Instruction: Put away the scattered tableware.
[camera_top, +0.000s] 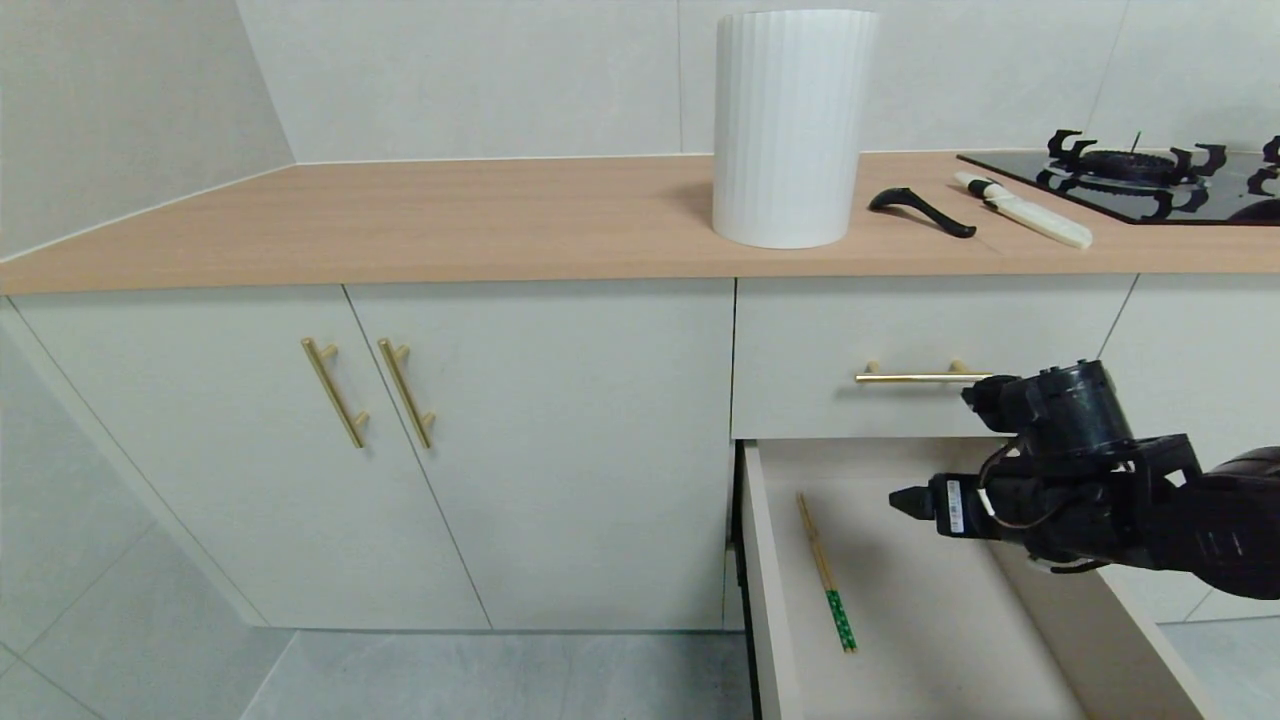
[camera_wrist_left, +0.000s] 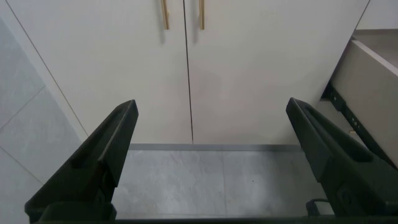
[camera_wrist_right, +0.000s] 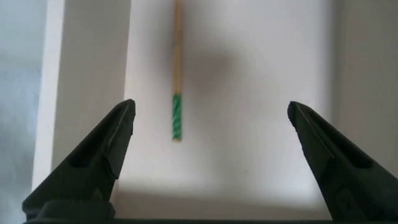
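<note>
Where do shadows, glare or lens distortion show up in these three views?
Head view: the white container casts a soft shadow leftward on the countertop, the glossy hob mirrors its grates, and the cabinet handles lean from lens distortion. Right wrist view: a diffuse shadow lies on the drawer floor beside the chopsticks. Left wrist view: flat, even light on the cabinet doors, no glare.

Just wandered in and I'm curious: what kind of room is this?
Most likely a home kitchen: a gas hob set into a wooden countertop, and chopsticks in an open drawer.
</note>
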